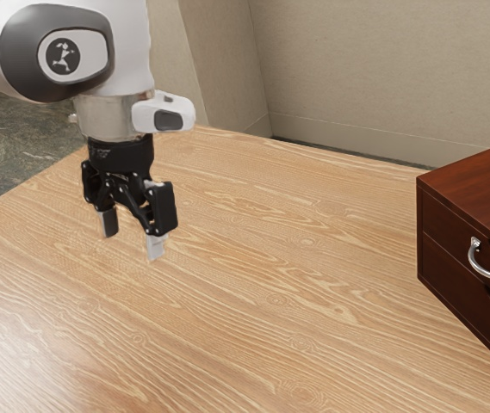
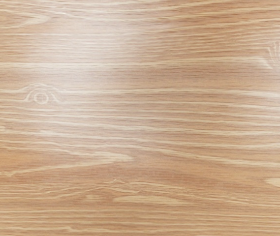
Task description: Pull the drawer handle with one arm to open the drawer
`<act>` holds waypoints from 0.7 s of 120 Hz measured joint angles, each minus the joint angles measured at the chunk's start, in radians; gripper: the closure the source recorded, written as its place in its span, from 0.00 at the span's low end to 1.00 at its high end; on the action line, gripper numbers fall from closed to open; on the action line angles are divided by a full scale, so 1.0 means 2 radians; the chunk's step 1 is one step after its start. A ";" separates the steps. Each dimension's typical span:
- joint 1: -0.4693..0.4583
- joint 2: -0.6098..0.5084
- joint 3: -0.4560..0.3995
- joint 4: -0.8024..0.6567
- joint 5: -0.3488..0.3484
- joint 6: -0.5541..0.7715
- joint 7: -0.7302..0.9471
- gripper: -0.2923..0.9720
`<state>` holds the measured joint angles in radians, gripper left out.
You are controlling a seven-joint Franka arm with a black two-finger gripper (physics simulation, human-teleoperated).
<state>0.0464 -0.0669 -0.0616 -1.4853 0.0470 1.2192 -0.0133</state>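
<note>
A dark red-brown wooden cabinet (image 1: pixel 477 232) stands at the exterior view's right edge, partly cut off by the frame. On the front of its upper drawer (image 1: pixel 460 225) sits a curved silver handle (image 1: pixel 488 266), and the drawer front lies flush with the cabinet. My black gripper (image 1: pixel 131 236) hangs above the table at the exterior view's left, far from the cabinet, pointing down. Its fingers stand apart with nothing between them. The wrist view looks straight down on bare wood grain (image 2: pixel 140 118).
The light wooden table (image 1: pixel 253 284) stretches between my gripper and the cabinet. Beige walls (image 1: pixel 382 60) close the back, and a dark stone floor (image 1: pixel 12 146) shows past the table's left edge.
</note>
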 joint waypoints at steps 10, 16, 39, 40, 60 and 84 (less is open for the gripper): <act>0.002 0.000 0.000 0.014 -0.008 0.040 -0.006 0.25; 0.001 0.000 0.000 0.019 -0.011 0.058 -0.009 0.25; -0.002 0.018 -0.001 0.023 -0.017 0.097 -0.033 0.25; -0.002 0.021 -0.001 0.023 -0.018 0.099 -0.035 0.25; -0.033 0.139 -0.001 0.126 -0.020 0.133 -0.087 0.25; -0.118 0.215 0.002 0.217 -0.013 0.152 -0.197 0.25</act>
<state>-0.1886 0.3624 -0.0567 -1.0518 0.0214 1.5235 -0.4079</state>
